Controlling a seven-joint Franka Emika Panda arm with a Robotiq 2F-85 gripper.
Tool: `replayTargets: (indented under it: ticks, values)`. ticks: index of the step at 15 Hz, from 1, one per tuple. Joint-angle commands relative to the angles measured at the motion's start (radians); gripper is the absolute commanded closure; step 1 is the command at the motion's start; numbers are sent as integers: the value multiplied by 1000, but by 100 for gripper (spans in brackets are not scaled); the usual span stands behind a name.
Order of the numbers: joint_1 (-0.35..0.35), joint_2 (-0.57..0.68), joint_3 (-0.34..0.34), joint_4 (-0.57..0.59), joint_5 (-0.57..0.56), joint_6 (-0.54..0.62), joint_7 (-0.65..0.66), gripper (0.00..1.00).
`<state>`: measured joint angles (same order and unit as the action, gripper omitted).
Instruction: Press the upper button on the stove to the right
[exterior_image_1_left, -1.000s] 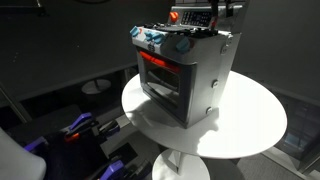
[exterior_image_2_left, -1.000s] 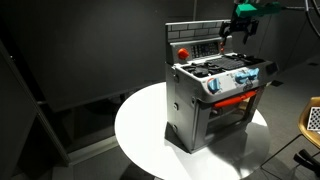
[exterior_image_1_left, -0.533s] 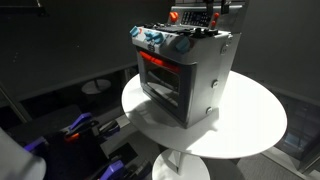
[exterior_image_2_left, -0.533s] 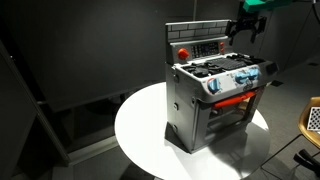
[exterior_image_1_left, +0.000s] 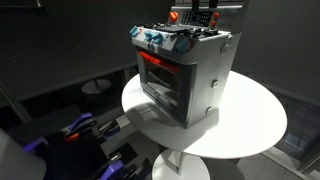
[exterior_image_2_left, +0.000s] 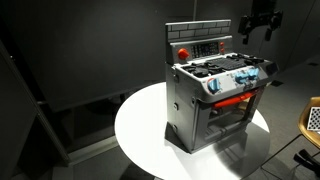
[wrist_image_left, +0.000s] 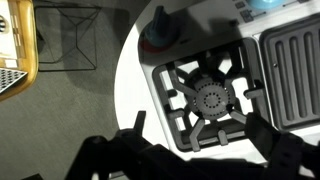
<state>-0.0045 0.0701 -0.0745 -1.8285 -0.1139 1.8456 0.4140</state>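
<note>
Silver stove (exterior_image_2_left: 205, 105) on a round white table (exterior_image_2_left: 140, 130), seen in both exterior views. Its front carries a dark window (exterior_image_1_left: 160, 72) with a red handle bar above it and a row of blue-and-white knobs (exterior_image_1_left: 155, 38). A raised back panel (exterior_image_2_left: 200, 40) with a red button (exterior_image_2_left: 183, 52) stands behind the cooktop.

In an exterior view the gripper (exterior_image_2_left: 258, 28) hangs in the air above and beside the panel's upper corner. It is clear of the stove and touches nothing. Its two dark fingers (exterior_image_2_left: 246, 30) are spread and we see nothing held between them. Dark, unobstructed space surrounds it on every side. In an exterior view the frame's top edge cuts just above the stove (exterior_image_1_left: 190, 80), so we cannot make the gripper out there. That view does show a broad bare stretch of table (exterior_image_1_left: 250, 120) beside the stove.

Only the wrist view looks straight down on the cooktop. We see a black burner (wrist_image_left: 210, 100), one blue knob (wrist_image_left: 160, 35), and the table's curved rim (wrist_image_left: 128, 70) with floor beyond. The gripper (wrist_image_left: 195, 160) enters from the bottom, jaws wide apart and empty.
</note>
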Motion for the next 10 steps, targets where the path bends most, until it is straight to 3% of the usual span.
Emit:
replayTargets:
  ticks: [1, 10]
  values:
    - [-13, -116, 11, -113, 27, -4, -96, 0]
    - [-18, -372, 27, -352, 21, 94, -184, 0]
